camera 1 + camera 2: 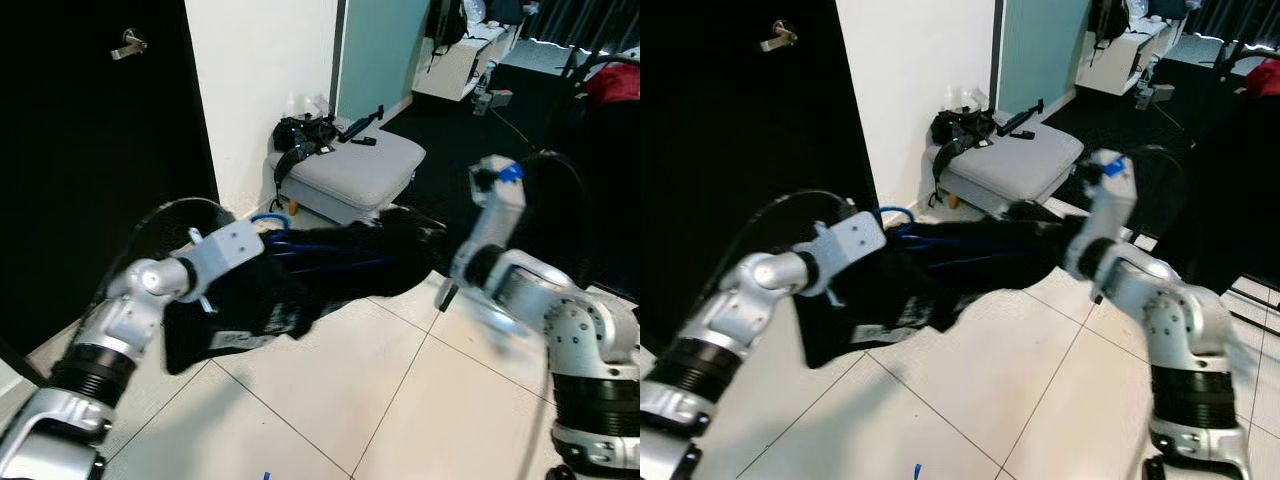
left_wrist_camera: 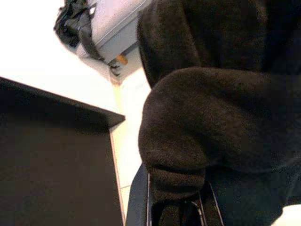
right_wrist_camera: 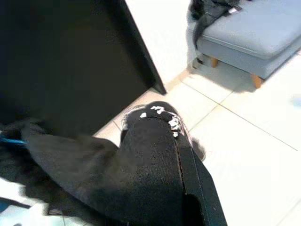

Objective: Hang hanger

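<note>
A black fleece garment (image 1: 340, 262) on a blue hanger is stretched between my two arms, above the white tile floor. The hanger's blue hook (image 1: 268, 222) pokes out at the garment's left end, near the white wall. My left gripper (image 1: 260, 250) is buried in that end; in the left wrist view the dark fleece (image 2: 211, 117) bulges over its fingers (image 2: 155, 212), which are shut on the cloth. My right gripper (image 1: 435, 248) meets the garment's right end, and the right wrist view shows cloth (image 3: 70, 165) draped beside it.
A grey footstool (image 1: 355, 170) with a black strapped bag (image 1: 305, 135) stands just behind the garment, against the white wall. A black door with a metal handle (image 1: 128, 43) is on the left. Dark flooring and white furniture (image 1: 465, 55) lie at the back right.
</note>
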`<state>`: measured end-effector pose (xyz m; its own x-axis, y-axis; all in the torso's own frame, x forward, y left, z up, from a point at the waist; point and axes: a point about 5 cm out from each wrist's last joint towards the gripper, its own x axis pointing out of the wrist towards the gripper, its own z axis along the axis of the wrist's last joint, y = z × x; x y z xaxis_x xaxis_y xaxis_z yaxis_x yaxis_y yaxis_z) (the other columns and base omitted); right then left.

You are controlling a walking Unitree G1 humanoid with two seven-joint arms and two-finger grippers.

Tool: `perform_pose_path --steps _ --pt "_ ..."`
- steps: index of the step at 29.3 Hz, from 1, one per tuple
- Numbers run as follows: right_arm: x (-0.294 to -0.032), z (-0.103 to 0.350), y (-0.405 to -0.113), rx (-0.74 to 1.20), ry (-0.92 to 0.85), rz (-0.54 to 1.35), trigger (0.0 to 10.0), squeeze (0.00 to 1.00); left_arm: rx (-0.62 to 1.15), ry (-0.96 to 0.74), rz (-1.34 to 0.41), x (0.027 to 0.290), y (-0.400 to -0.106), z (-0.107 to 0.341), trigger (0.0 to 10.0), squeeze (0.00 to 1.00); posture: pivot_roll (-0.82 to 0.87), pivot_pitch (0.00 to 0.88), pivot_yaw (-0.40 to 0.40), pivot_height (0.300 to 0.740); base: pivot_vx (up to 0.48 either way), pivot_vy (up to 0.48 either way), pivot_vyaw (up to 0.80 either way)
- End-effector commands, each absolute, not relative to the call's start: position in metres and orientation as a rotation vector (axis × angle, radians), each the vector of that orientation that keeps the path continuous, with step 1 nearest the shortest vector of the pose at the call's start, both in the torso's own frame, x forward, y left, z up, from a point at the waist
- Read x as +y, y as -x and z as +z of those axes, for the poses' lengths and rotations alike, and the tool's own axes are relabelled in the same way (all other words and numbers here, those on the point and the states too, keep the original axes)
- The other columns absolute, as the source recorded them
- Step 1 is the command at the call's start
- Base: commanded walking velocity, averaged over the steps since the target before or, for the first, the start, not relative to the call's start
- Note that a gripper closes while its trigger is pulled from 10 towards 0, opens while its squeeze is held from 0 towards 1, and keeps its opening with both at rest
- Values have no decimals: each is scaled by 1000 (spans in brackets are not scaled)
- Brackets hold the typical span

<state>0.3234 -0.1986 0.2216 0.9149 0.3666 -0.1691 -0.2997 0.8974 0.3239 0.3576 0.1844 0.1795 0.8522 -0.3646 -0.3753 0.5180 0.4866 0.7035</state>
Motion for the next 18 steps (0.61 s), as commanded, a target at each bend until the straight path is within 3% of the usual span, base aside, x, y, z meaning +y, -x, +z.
perform_pose_path --steps 1,2,8,13,18 --pt "-221 230 -324 183 -284 250 0 0 230 -974 -537 197 -355 183 10000 0 21 61 -33 740 0 0 0" --pt "-238 231 -324 178 -252 177 0 0 267 -993 -573 203 -349 182 10000 0 28 63 -34 740 0 0 0" --pt "-256 233 -322 176 -234 109 0 0 281 -1020 -552 212 -345 187 10000 0 33 64 -33 740 0 0 0" --pt "-252 237 -321 159 -240 136 0 0 294 -1053 -527 218 -345 188 10000 0 31 64 -31 740 0 0 0" --pt "-229 251 -327 74 -270 222 0 0 294 -1067 -584 198 -343 178 10000 0 32 63 -27 740 0 0 0"
